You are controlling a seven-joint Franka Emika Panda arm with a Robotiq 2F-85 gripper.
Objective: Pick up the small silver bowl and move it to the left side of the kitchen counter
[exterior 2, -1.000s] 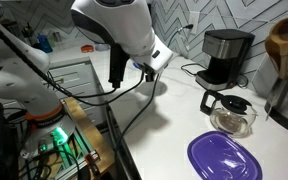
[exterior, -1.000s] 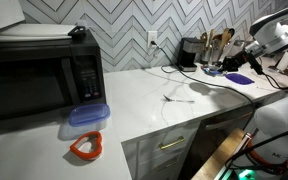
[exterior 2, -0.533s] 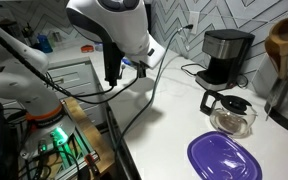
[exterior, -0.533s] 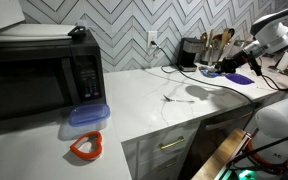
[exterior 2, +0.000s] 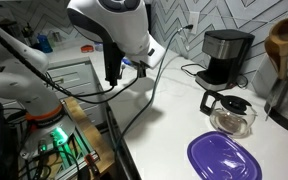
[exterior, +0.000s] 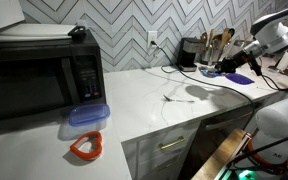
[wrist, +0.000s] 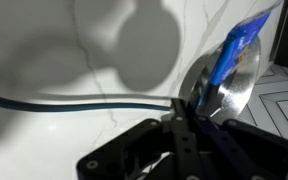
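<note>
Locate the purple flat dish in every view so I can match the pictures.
Exterior view: the purple flat oval dish lies far right on the white kitchen counter.
Exterior view: it lies at bottom right.
Wrist view: not in it.
Shared landmark: the black coffee maker, in both exterior views.

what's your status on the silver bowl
Gripper shut on small silver bowl, at rim. Bowl tilted over the kitchen counter. Dark cable runs beside gripper.

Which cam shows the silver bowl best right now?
The wrist view. The silver bowl is large at the right, tilted on edge, with a blue packet, and the gripper is pinching its rim. In an exterior view it is too small to make out. In an exterior view it is only a bluish spot under the arm.
</note>
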